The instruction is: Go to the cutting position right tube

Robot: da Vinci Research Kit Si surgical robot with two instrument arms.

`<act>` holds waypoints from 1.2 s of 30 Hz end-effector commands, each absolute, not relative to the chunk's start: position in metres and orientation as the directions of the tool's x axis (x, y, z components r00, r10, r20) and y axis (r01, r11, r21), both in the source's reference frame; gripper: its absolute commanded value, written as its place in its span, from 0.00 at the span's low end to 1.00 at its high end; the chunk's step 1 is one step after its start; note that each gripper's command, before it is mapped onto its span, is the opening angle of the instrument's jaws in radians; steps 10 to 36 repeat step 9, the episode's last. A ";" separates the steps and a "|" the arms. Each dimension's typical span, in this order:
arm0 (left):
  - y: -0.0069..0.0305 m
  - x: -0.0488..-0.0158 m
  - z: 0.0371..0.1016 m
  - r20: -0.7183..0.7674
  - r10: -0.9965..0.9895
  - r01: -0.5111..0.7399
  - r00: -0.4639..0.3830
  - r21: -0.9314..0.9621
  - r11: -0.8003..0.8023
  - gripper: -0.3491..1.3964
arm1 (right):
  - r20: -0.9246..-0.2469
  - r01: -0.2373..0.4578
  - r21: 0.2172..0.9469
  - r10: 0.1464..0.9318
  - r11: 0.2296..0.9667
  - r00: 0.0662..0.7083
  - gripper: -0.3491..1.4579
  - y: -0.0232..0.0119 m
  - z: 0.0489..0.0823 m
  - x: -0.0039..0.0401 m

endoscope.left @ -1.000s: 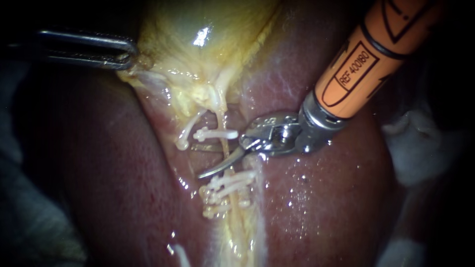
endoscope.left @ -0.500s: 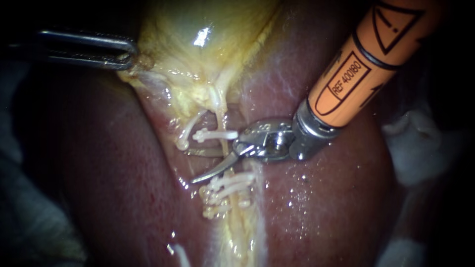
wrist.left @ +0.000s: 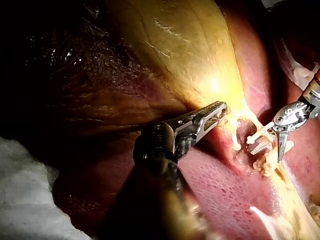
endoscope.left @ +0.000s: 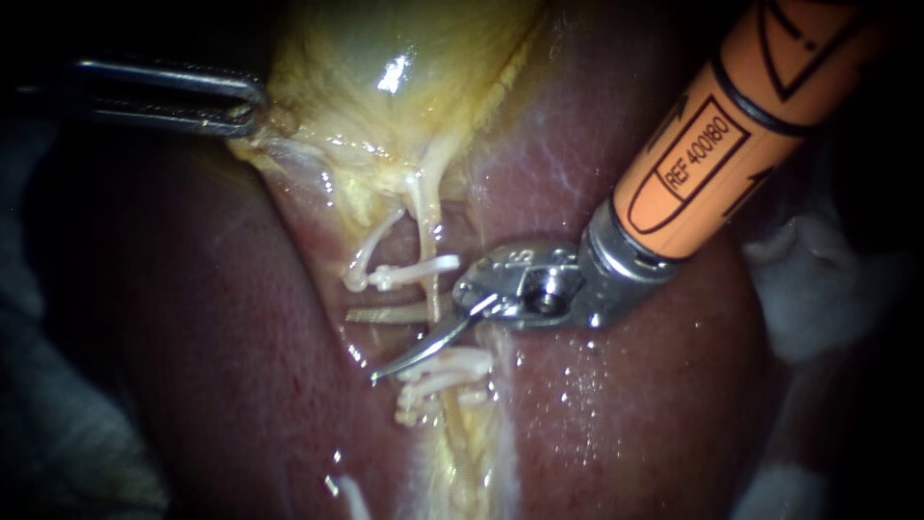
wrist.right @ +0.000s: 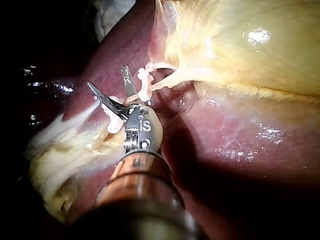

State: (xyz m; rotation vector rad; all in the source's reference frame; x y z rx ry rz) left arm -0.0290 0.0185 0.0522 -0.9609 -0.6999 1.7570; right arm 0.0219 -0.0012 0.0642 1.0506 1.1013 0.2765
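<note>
So, closest to the camera is the orange shaft of the right instrument (endoscope.left: 371, 343), coming in from the upper right. Its pincer is apart, two thin curved blades spread wide, and the right tube (endoscope.left: 430, 226) runs down through the gap between them. The lower blade crosses in front of the tube, and the upper one shows on its far side. I honestly can't tell if either blade actually touches it. The blades sit on the stretch between a single clip (endoscope.left: 416, 273) above and a bunch of lower clips (endoscope.left: 443, 374). All of that lies on the wet red liver (endoscope.left: 616, 414). Just beside the right tube, the left tube (endoscope.left: 371, 241) curls off to the side. Further back is the yellowish gallbladder (endoscope.left: 385, 58). The left instrument (endoscope.left: 252, 104) has its pincer clamped on the gallbladder's edge, and the tissue there looks stretched.
</note>
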 end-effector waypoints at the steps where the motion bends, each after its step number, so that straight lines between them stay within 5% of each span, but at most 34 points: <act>1: 0.0185 -0.0290 0.0521 -0.291 0.933 -0.478 -0.211 -0.802 -0.358 0.00 | -0.593 0.293 0.803 0.651 0.518 0.475 0.90 -0.0012 0.0643 0.0220; 36: 0.0186 -0.0290 0.0522 -0.291 0.933 -0.478 -0.211 -0.802 -0.358 0.00 | -0.593 0.286 0.803 0.653 0.523 0.471 0.89 -0.0012 0.0644 0.0220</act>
